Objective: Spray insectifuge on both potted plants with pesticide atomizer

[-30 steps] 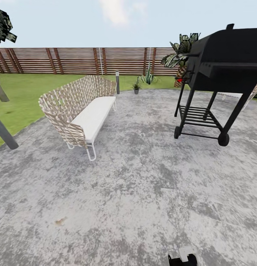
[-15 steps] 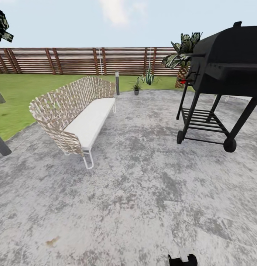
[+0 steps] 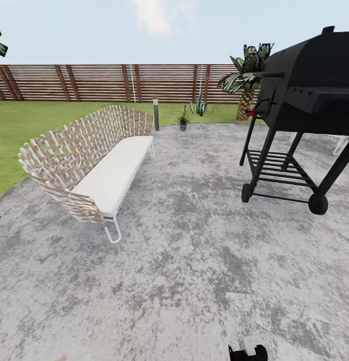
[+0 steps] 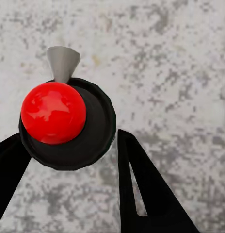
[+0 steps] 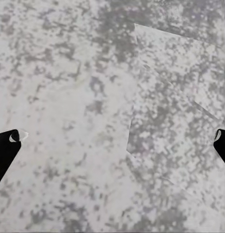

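In the left wrist view the pesticide atomizer (image 4: 66,121), a black body with a glossy red ball top and a grey cone nozzle, sits between the two black fingers (image 4: 146,189) of my left gripper (image 4: 71,138), which is shut on it above grey paving. My right gripper (image 5: 115,137) is open wide, with only its two black fingertips showing over bare paving. One small potted plant (image 3: 183,120) in a grey pot stands at the patio's far edge. A spiky green plant (image 3: 198,106) rises just behind it on the lawn; I cannot tell whether it is potted.
A woven bench (image 3: 89,160) with a white seat stands on the left of the round grey patio (image 3: 184,260). A black wheeled grill (image 3: 300,115) is on the right. A short lamp post (image 3: 156,114), a palm (image 3: 244,75) and the slatted fence (image 3: 94,82) lie beyond.
The whole head view has shifted as the camera moved forward: the bench has slid lower and leftward, and the grill looms larger. The plants stay where they were.
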Motion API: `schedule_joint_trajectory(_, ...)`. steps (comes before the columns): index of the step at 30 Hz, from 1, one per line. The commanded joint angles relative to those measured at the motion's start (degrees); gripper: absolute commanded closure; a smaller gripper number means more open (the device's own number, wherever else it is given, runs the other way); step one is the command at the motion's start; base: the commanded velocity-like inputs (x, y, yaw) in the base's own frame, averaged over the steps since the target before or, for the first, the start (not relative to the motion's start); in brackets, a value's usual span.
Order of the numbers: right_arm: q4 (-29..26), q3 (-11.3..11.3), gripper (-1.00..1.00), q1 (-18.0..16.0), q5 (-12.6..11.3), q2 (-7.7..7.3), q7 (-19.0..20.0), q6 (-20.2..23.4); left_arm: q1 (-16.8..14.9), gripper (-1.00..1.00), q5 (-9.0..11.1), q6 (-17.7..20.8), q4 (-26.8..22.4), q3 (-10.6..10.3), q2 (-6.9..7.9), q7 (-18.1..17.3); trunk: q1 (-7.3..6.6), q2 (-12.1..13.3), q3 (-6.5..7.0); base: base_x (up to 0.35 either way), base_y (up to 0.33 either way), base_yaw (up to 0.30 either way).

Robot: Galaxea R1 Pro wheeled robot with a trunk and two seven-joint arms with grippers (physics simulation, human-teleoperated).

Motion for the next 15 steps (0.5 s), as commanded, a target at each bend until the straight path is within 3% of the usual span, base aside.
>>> schedule_joint_trajectory(1, 0.1, -0.1, -1.00, 0.0, 0.6, 0.01, -0.4, -0.1, 0.0, 1.00, -0.6, -0.2, 0.0, 0.3, -0.01, 0.2, 0.03, 0.0, -0.05, 0.340, 0.000, -0.261)
schedule_joint_trajectory(4, 0.1, -0.1, -1.00, -0.1, 0.6, 0.00, -0.4, -0.1, 0.0, 1.00, -0.6, -0.2, 0.1, 0.3, -0.01, 0.2, 0.03, 0.0, -0.05, 0.340, 0.000, -0.171)
schedule_joint_trajectory(15, 0.1, 0.0, -1.00, 0.0, 0.8, -0.01, -0.1, 0.0, 0.0, 1.00, -0.6, -0.2, 0.1, 0.3, -0.01, 0.2, 0.03, 0.0, -0.05, 0.340, 0.000, -0.006)
